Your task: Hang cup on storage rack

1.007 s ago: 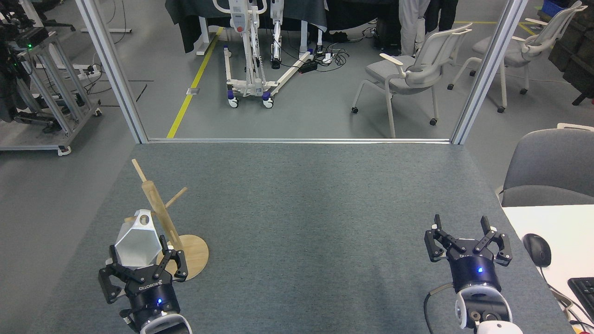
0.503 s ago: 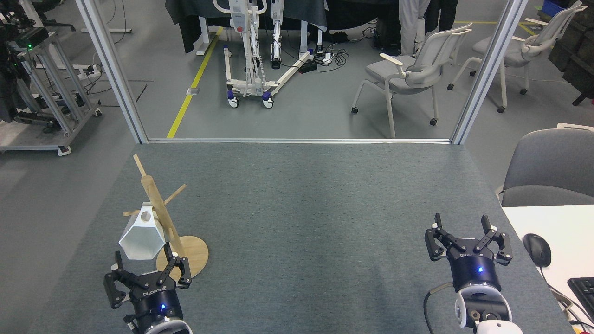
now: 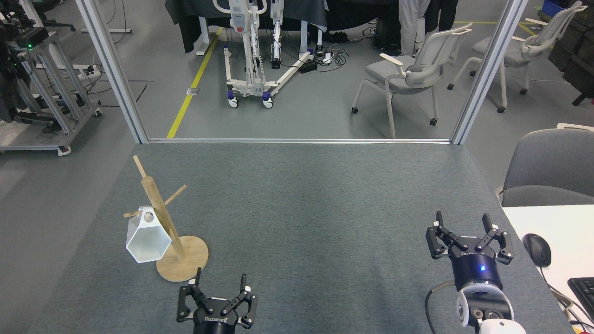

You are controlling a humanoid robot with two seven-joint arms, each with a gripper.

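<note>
Fingers on both the left gripper (image 3: pixel 218 290) and right gripper (image 3: pixel 469 229) are spread, empty. Cup (image 3: pixel 147 237) hangs by its handle on the storage rack (image 3: pixel 162 218). Looks light, rigid, slick, chippable; I'd grab the faceted body.

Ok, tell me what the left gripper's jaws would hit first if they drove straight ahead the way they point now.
Probably nothing: the left gripper points up the bare grey table, jaws open. The storage rack with the cup hanging on it sits off to its left, seemingly clear of that line, though depth is hard to judge.
</note>
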